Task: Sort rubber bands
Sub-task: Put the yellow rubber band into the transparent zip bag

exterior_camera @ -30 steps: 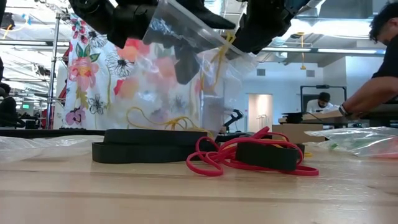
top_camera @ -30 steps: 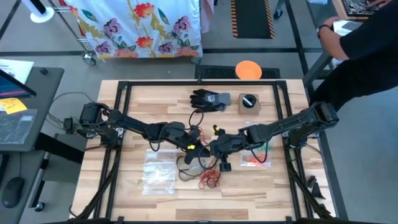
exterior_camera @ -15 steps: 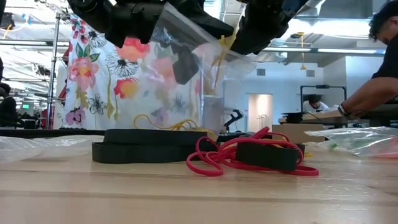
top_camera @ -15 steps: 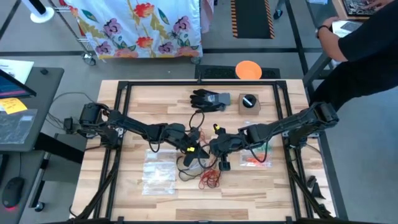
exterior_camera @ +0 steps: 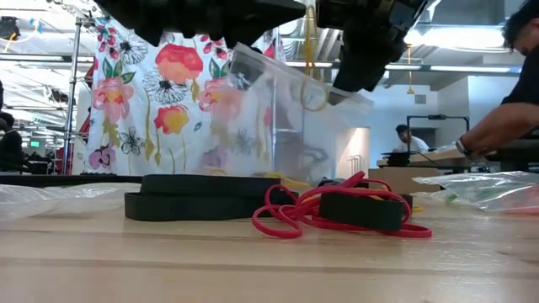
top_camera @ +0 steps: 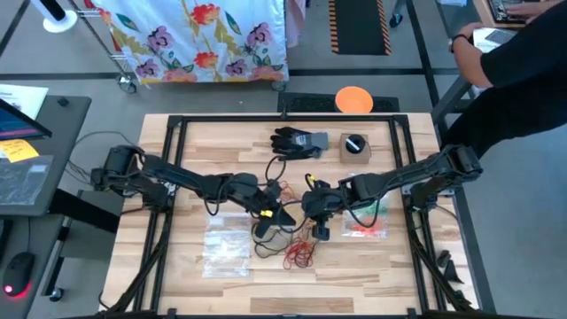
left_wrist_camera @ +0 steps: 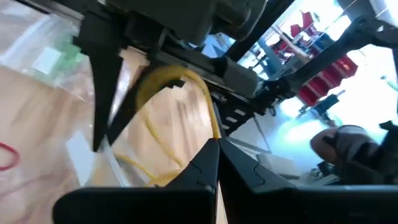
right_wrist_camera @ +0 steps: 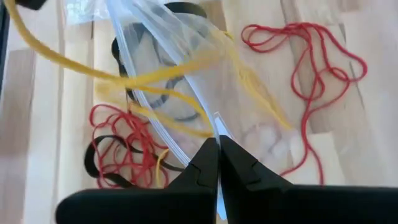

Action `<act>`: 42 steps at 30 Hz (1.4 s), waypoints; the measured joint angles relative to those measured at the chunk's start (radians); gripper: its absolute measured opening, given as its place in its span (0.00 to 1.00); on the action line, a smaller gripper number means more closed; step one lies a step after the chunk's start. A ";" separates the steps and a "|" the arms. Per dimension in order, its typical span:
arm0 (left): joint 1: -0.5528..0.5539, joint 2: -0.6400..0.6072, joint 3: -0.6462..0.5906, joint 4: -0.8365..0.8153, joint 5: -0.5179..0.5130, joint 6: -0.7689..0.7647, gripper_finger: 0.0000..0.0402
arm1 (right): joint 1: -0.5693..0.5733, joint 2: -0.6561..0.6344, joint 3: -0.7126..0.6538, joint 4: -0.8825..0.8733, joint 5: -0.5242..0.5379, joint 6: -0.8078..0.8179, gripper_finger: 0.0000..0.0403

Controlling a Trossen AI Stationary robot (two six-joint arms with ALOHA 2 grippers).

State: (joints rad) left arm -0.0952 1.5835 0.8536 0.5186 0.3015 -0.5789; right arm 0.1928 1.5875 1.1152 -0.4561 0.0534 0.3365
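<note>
grippers mid-table, close together above the wood. left gripper (top_camera: pixel 282 215) pressed together, pinching a yellow rubber band (left_wrist_camera: pixel 186 99). right gripper (top_camera: pixel 312 202) pressed together, pinching the edge of a clear bag (exterior_camera: pixel 278 118) held up off the table, yellow bands (right_wrist_camera: pixel 161 81) inside and across it. red rubber bands (exterior_camera: pixel 337 215) and black rubber bands (exterior_camera: pixel 202 195) heaped on the table (top_camera: pixel 221 142) below the bag. more clear bags (top_camera: pixel 226 248) flat on the left side. black glove (top_camera: pixel 297 142) near the far edge. person's arm (exterior_camera: pixel 497 126) beyond the table.
</note>
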 joint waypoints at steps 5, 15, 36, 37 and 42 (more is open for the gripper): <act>0.000 -0.010 0.000 -0.041 -0.041 0.041 0.00 | 0.000 0.000 0.006 -0.001 -0.007 0.083 0.01; 0.000 -0.010 0.000 -0.111 -0.076 0.089 0.00 | -0.006 0.000 0.072 -0.014 -0.035 0.186 0.01; -0.014 -0.149 0.000 -0.212 -0.101 0.120 0.00 | 0.012 0.003 0.079 -0.210 -0.004 0.212 0.01; -0.017 -0.160 0.000 -0.222 -0.119 0.123 0.00 | 0.002 0.003 0.078 -0.241 0.007 0.228 0.01; -0.024 -0.176 0.000 -0.271 -0.151 0.101 0.00 | -0.032 0.002 0.078 -0.238 0.144 0.266 0.01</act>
State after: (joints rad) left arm -0.1192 1.4071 0.8536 0.2471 0.1503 -0.4777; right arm 0.1610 1.5894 1.1931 -0.6941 0.1971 0.6024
